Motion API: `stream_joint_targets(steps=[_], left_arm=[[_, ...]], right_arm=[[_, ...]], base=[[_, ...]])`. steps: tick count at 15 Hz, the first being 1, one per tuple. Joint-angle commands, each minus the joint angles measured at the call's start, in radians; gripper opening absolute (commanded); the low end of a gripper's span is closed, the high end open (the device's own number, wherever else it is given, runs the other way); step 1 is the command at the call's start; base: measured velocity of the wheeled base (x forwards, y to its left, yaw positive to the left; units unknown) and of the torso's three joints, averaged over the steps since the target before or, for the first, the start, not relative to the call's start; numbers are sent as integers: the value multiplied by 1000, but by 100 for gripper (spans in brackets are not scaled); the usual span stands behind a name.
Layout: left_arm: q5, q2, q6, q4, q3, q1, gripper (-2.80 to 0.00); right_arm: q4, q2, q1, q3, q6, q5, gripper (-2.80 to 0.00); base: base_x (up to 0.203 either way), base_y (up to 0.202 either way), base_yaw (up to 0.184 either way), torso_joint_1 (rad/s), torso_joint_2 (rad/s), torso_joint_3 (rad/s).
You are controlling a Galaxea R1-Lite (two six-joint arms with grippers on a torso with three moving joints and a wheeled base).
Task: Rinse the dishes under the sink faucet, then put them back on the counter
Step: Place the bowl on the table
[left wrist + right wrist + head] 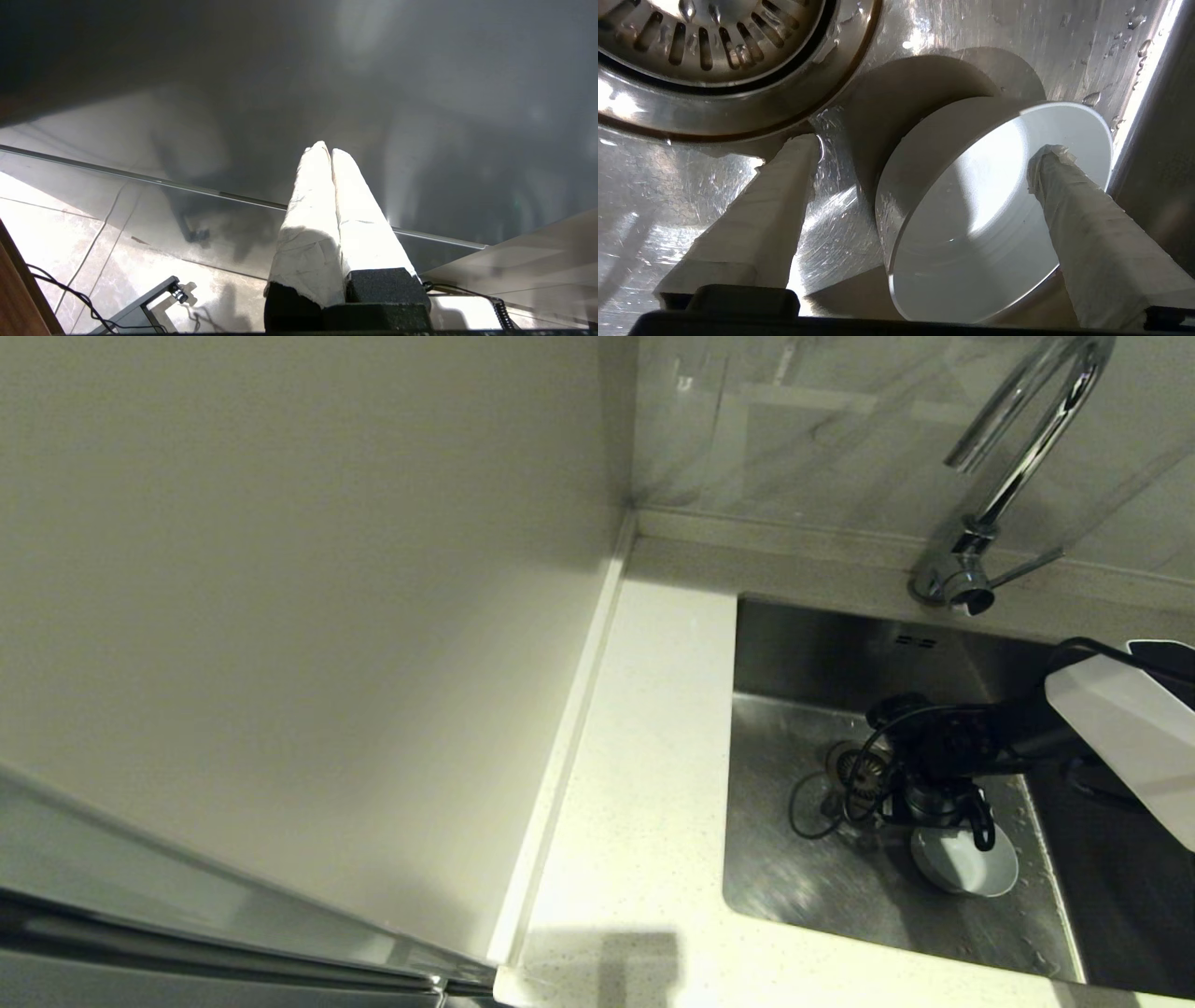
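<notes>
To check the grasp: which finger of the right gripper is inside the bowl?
The finger away from the drain strainer; the other finger stands outside the bowl, beside the strainer.

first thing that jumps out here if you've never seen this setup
The right hand, down in the steel sink, stands open astride the wall of a pale bowl: one finger inside it, the other outside near the drain strainer. Above the back corner rises the shiny chrome faucet. The left hand hangs shut, far from the sink.
</notes>
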Motion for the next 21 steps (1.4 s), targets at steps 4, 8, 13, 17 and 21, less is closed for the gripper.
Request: stream_joint_targets(steps=[4, 8, 13, 17, 21], left_arm=[[0, -3, -1, -1, 0, 0, -280], [0, -3, -1, -1, 0, 0, -280], [0, -5, -1, -1, 0, 0, -280], [0, -3, -1, -1, 0, 0, -280], [0, -3, -1, -1, 0, -1, -280]], right_arm=[[4, -6, -2, 50, -4, -1, -280], [6, -47, -4, 69, -3, -1, -280], [8, -262, -27, 157, -2, -3, -280], [18, -568, -63, 357, -7, -3, -280], [24, -832, -191, 584, -77, 22, -280]], base=[[0, 0, 0, 0, 0, 0], [0, 0, 0, 0, 0, 0], [0, 0, 0, 0, 0, 0], [0, 0, 0, 0, 0, 0], [0, 0, 0, 0, 0, 0]])
